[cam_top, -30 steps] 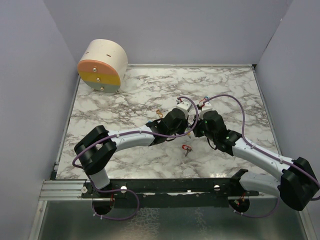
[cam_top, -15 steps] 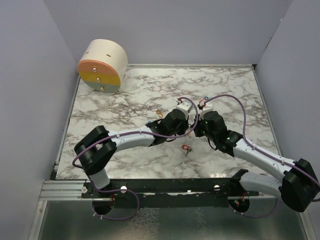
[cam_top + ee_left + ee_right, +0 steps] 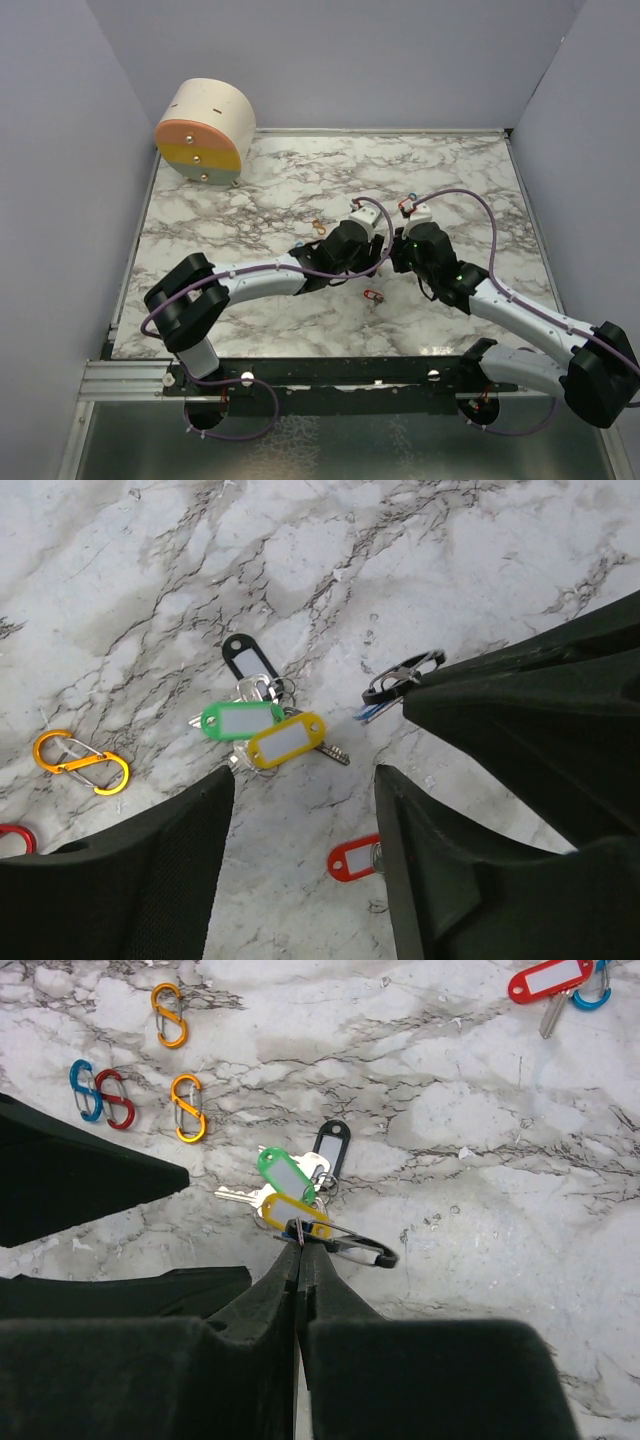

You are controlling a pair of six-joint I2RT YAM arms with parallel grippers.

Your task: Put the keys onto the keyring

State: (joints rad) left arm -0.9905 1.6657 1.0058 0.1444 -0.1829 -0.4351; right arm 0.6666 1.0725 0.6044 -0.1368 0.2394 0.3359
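Since the keys [image 3: 262, 720] are tiny, light and slippery, their stiff tags look the best hold. They lie bunched on the table [image 3: 450, 540] before the open left end effector [image 3: 300, 810]; the right end effector [image 3: 298, 1248] pinches the keyring [image 3: 360, 1250].

I'm driving two arms bolted to a black rail [image 3: 330, 372] with two silver bolt heads on its face. The left arm [image 3: 262, 275] and right arm [image 3: 520, 312] are built alike: a bulky black joint housing nearest the rail, pale grey-white links after it, and black housings again farthest from the rail. A thin purple cable [image 3: 468, 197] loops loosely along each arm and curls under the rail. Small white blocks [image 3: 362, 212] sit at the far ends. A green light [image 3: 457, 267] glows on the right arm. Close up, the fingers [image 3: 120, 880] are matte black, wedge-shaped and faintly textured.
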